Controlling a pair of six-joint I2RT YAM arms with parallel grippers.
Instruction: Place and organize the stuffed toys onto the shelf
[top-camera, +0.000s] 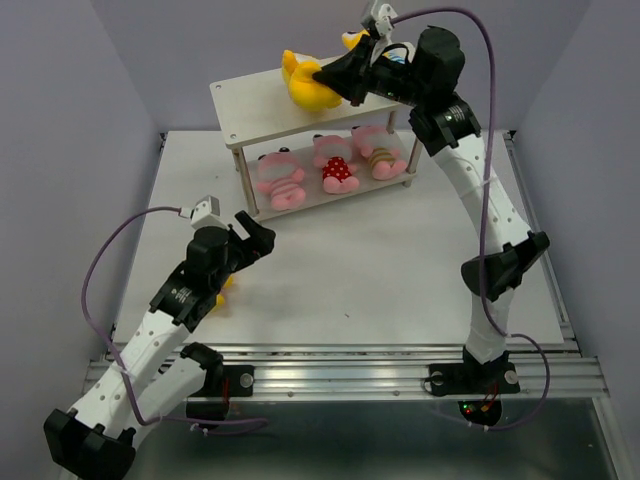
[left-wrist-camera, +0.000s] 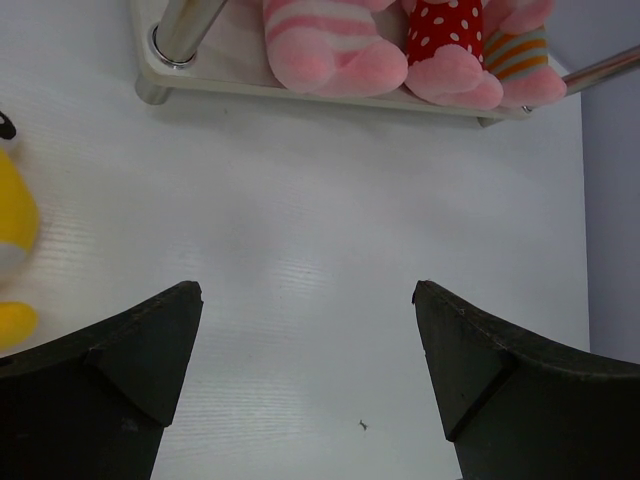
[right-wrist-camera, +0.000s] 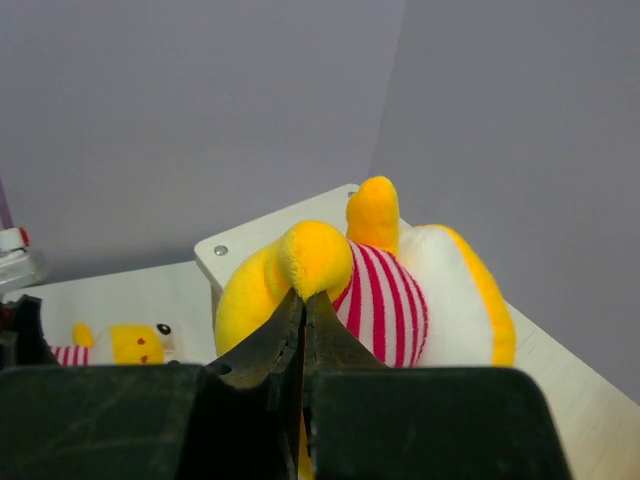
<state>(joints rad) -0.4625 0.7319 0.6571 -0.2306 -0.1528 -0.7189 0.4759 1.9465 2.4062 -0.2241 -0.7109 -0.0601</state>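
Note:
The shelf (top-camera: 250, 100) stands at the back of the table. Three pink stuffed toys (top-camera: 279, 180) (top-camera: 336, 165) (top-camera: 380, 155) sit in a row on its lower tier. A yellow toy in red stripes (top-camera: 305, 85) lies on the top board, and my right gripper (top-camera: 330, 75) is shut on one of its limbs (right-wrist-camera: 315, 255). Another yellow toy (top-camera: 352, 40) peeks out behind that gripper. A third yellow toy (top-camera: 225, 290) lies on the table beside my left arm. My left gripper (top-camera: 258, 232) hangs open over bare table, nothing between its fingers (left-wrist-camera: 150, 340).
The white table (top-camera: 400, 260) has raised side rails and purple walls around it. The shelf's metal front leg (left-wrist-camera: 180, 30) stands just ahead of the left gripper. In the left wrist view the table toy (left-wrist-camera: 15, 240) shows at the left edge.

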